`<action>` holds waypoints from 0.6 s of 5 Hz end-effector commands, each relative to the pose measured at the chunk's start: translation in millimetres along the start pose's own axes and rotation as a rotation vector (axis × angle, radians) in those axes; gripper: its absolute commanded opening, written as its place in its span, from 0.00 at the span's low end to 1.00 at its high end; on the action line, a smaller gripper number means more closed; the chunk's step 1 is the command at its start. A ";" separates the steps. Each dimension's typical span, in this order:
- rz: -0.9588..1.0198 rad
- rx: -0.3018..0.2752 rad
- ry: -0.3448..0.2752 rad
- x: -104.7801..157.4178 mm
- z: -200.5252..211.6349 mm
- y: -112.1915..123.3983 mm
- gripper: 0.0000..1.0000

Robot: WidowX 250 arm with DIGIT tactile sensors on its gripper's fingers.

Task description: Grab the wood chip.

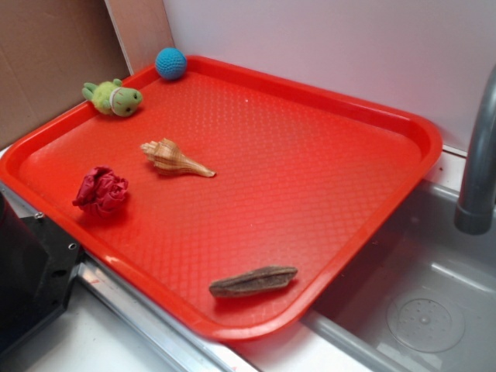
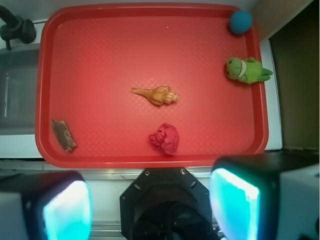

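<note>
**Exterior view.**
- Red tray (image 1: pixel 372 108): holds five loose items, all well apart from each other.
- Wood chip (image 1: pixel 253 281): your target. It lies flat at the tray's 6 o'clock, just inside the near rim, long axis roughly along that rim. Nothing touches it.
- Seashell (image 1: pixel 175 157): tan, ridged, near the tray's 10 o'clock. Don't take it for the chip.
- Red crumpled cloth (image 1: pixel 101 191): at 9 o'clock.
- Green plush toy (image 1: pixel 114 98): at 11 o'clock by the far-left rim.
- Blue ball (image 1: pixel 170 63): at the far corner, about 12 o'clock.
- Sink (image 1: pixel 418 294): grey basin off the tray's right side; nothing in it that you can see.
- No gripper appears here.

**Wrist view.**
- Gripper (image 2: pixel 150 207): its two pads (image 2: pixel 67 210) stand wide apart at the bottom of the frame, nothing between them, high above and short of the tray.
- Wood chip (image 2: pixel 63 135): at 8 o'clock of the frame, in the tray's lower-left corner.
- Step, as I judge it: approach not yet begun. You'll likely need to travel toward 10 o'clock, turn the wrist so the pads straddle the chip's narrow width, then descend close to the tray floor, minding the rim beside it.
</note>
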State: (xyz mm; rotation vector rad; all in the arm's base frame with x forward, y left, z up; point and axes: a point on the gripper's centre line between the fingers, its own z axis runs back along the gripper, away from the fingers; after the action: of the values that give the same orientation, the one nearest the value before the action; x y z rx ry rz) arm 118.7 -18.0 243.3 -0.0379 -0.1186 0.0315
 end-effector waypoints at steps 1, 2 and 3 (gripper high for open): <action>0.000 0.000 0.000 0.0 0.0 0.0 1.00; -0.126 -0.034 -0.044 -0.9 -39.8 -39.6 1.00; -0.229 -0.040 -0.027 -1.3 -77.1 -78.5 1.00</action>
State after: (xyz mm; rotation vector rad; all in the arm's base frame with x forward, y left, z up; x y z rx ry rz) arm 129.1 -98.5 162.3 -0.0471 -0.1216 -0.1988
